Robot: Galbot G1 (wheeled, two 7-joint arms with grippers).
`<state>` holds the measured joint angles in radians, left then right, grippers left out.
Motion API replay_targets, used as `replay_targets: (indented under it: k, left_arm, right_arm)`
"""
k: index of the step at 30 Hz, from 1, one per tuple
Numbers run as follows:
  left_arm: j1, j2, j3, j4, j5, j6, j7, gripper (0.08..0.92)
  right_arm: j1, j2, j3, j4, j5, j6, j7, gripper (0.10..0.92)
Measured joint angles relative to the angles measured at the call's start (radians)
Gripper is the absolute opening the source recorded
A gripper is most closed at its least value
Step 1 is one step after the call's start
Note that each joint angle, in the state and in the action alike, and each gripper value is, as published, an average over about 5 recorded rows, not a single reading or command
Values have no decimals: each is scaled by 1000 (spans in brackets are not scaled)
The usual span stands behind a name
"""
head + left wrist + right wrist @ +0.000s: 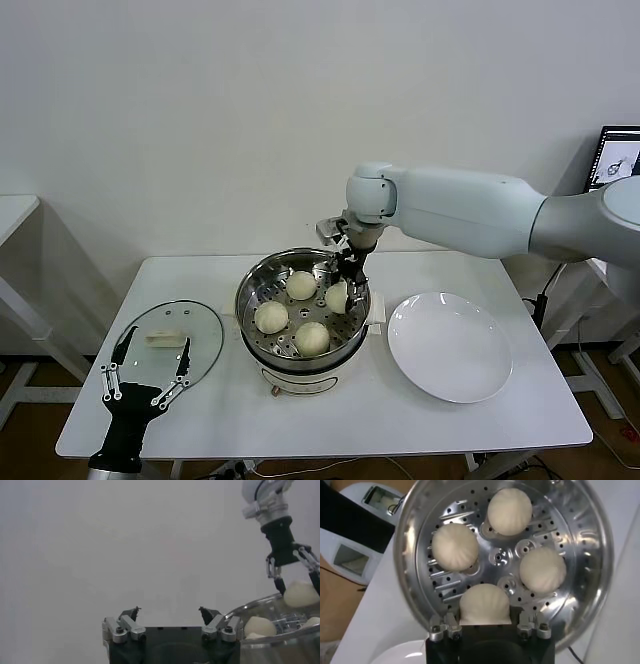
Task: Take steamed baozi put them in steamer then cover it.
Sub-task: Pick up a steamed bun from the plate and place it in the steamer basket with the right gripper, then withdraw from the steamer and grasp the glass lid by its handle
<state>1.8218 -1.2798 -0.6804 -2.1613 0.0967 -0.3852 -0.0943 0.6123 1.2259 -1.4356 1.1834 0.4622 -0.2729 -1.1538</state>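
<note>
The steamer [246,300] stands mid-table with several baozi on its perforated tray [500,557]. Three of them [301,284] [271,317] [312,338] lie free. The last baozi [338,295] rests at the tray's right side with my right gripper [345,288] shut on it. In the right wrist view that baozi [485,605] sits between the fingers of the right gripper [485,623]. The cover [205,335], clear glass with a white handle [165,337], lies flat left of the steamer. My left gripper [157,345] hangs open over it, holding nothing [169,610].
An empty white plate [450,345] lies right of the steamer. The steamer's white base [290,380] shows below the pot. The table's front edge [330,448] runs close to my left arm. A monitor [618,155] stands far right.
</note>
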Motion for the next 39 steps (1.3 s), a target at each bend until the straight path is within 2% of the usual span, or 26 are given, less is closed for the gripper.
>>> replay_targets:
  k: [8,15,22,28,33,39]
  left_arm:
    - [5,-2,-7,-8,0,-2,-3,823]
    - [3,-1,-9,-10,1,1,-5,823]
    - [-7,1,-4,-7,5,11,-8,823]
    - [-16,8,-10,4,20,20,-16,823]
    - [-28,13,-17,6,42,35,-27,823]
    - [-51,25,-15,-3,66,76,-56,823]
  right_arm:
    - [-27,26,-5,-26,-21,-4,16,700]
    - [-32,35,1,-29,-31,-5,23,792]
    - [-28,18,33,-10,-41,6,17,805]
    - [-50,-60,151,57,-35,40,39,812]
    - [-93,-176,255,155,8,98,179,822]
    - [-225,-312,401,252,60,204,519,823]
